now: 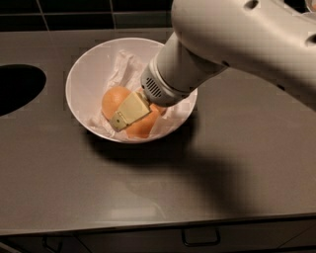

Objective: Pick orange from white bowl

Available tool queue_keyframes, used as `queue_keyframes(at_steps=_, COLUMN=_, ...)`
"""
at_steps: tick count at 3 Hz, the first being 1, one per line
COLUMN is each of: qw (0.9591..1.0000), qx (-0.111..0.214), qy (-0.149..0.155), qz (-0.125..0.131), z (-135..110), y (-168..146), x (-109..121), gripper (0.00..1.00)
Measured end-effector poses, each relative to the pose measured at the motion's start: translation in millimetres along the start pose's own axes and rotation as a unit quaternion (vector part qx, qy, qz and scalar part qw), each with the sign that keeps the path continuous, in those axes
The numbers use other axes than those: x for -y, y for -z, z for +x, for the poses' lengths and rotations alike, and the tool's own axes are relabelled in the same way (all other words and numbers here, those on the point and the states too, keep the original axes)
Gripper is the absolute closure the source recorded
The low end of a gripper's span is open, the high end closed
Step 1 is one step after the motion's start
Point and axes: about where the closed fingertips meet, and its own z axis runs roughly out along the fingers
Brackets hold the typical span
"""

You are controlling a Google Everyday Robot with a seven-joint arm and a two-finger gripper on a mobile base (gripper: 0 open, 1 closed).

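The white bowl (84, 69) stands on the grey counter, left of centre, lined with crumpled white paper (123, 64). Two oranges show in it: one (112, 99) on the left and one (143, 127) lower, near the front rim. My gripper (122, 117) reaches down into the bowl from the upper right. Its yellowish tip is still above the gap between the two oranges, touching neither. My large white arm (237, 44) hides the right part of the bowl and whatever is behind the tip.
A dark round hole (15, 89) is cut into the grey counter (237, 163) at the far left. A dark tiled wall (74, 10) runs along the back. A drawer handle (200, 239) shows below the counter's front edge.
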Motion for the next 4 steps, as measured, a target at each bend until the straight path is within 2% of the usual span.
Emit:
queue_keyframes(at_steps=1, qw=0.9997, qx=0.005, qy=-0.019, qz=0.011, z=3.4, y=-1.1, x=2.8, gripper=0.18)
queue_keyframes(at_steps=2, qw=0.9993, qx=0.005, qy=-0.03, qz=0.02, z=5.8, y=-2.8, x=4.0, gripper=0.19)
queue_keyframes(at_steps=3, qw=0.9982, qx=-0.003, qy=-0.039, qz=0.045, z=5.3, y=-8.3, x=7.1, gripper=0.23)
queue_keyframes(at_steps=4, qw=0.9982, qx=-0.003, qy=-0.039, qz=0.045, z=5.3, y=-8.4, x=7.1, gripper=0.25)
